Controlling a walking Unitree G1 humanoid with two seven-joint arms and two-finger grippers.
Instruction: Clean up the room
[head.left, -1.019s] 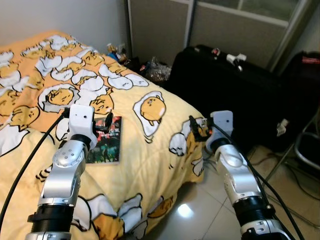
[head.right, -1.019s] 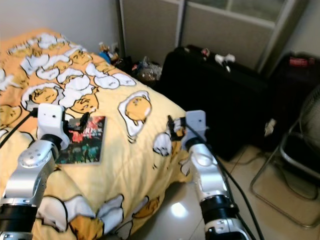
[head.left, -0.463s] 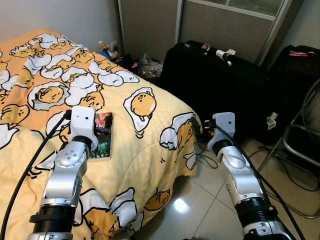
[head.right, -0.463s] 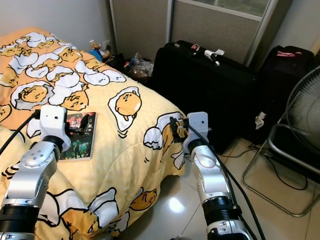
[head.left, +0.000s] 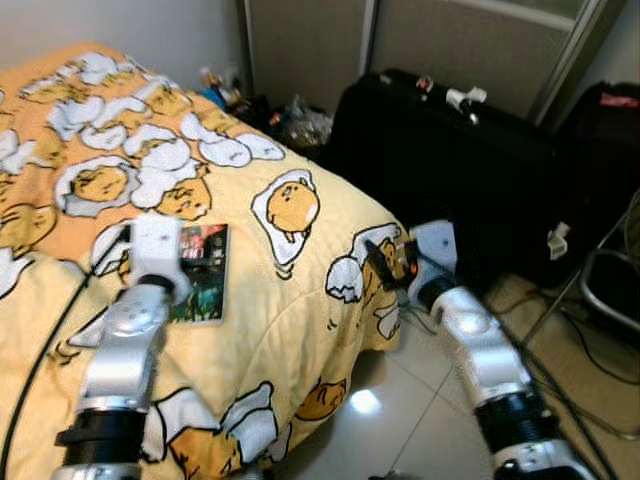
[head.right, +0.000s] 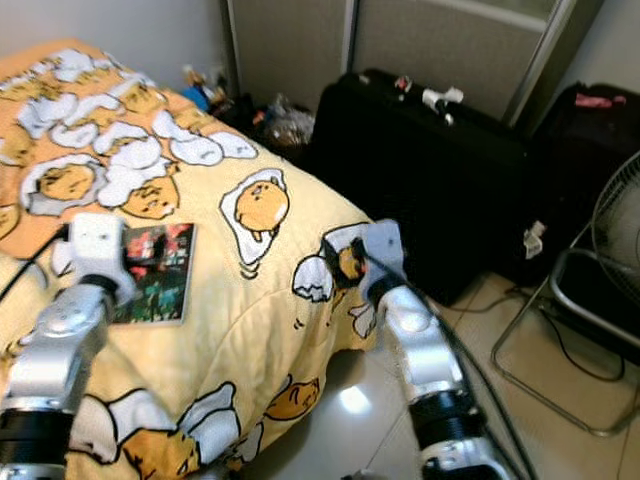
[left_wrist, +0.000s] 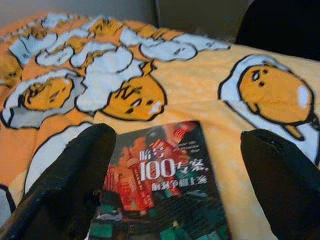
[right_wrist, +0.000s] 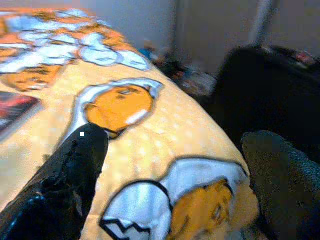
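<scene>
Glossy flat book on quilted duvet; left gripper jaws apart.

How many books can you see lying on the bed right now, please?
1. The book lies flat on the yellow bedspread, just ahead of the left gripper, whose jaws are open. Others could be hidden outside the camera's view.

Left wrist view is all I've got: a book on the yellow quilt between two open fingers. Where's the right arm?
Observer: The right gripper is at the bed's corner, open, holding nothing.
Operator: What's past that corner?
Observer: A black suitcase lies on the floor beside the bed.
Operator: Anything else near it?
Observer: A fan stands at the room's right edge, on a metal stand.
Operator: And the book, near the bed edge?
Observer: No, the book lies flat, well in from the edge, with the left gripper just above it.
</scene>
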